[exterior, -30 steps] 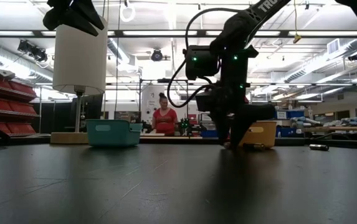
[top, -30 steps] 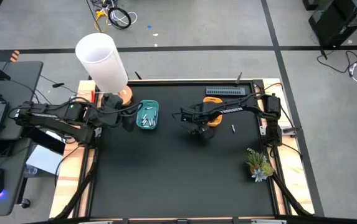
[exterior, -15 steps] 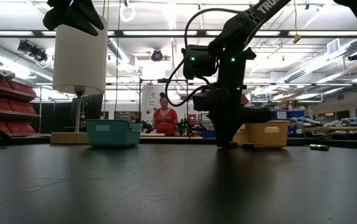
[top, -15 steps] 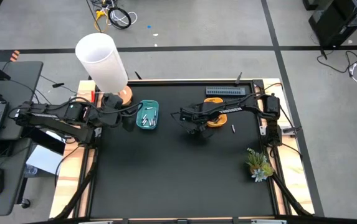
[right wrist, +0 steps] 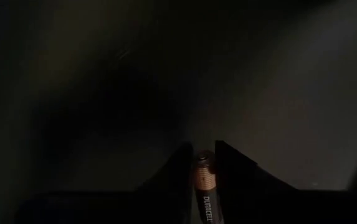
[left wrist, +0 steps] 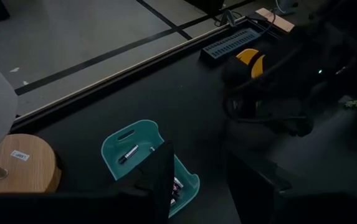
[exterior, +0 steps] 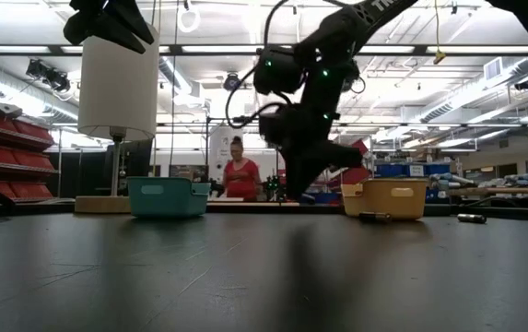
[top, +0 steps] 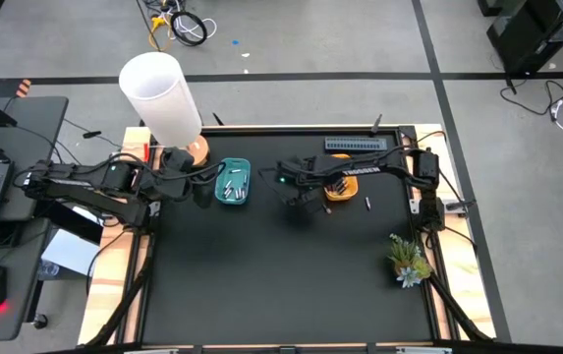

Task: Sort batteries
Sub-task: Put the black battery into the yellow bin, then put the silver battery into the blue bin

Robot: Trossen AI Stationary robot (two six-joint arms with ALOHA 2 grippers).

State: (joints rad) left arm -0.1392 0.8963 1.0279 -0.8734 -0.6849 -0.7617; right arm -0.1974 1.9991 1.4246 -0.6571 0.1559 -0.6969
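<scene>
My right gripper [right wrist: 204,155] is shut on a dark battery [right wrist: 204,190] with a copper end. It hangs above the black table between the teal tray [top: 233,182] and the yellow tray [top: 341,189]; in the low view, my right gripper [exterior: 297,187] is off the table top. Whitish batteries lie in the teal tray [left wrist: 142,163]. One loose battery [top: 367,204] lies on the table right of the yellow tray. My left gripper [left wrist: 206,180] waits open beside the teal tray's left end, with nothing between its fingers. My right gripper pinches the battery between its two fingers [right wrist: 179,169], on the sides just behind the copper end [right wrist: 204,164]. The battery lies along the fingers, copper end outward. The fingers point steeply down, and the battery is lifted clear of the table.
A lamp with a white shade [top: 160,93] and round wooden foot [top: 195,149] stands at the far left corner. A grey strip [top: 355,145] lies along the far edge, and a small plant [top: 409,261] is at the right. A person [exterior: 242,175] stands in the room behind.
My right gripper stood on the table by the yellow tray with its fingers apart. It has shut on a battery there, risen clear of the table and swung toward the table's left, toward the teal tray, tipping somewhat as it went.
</scene>
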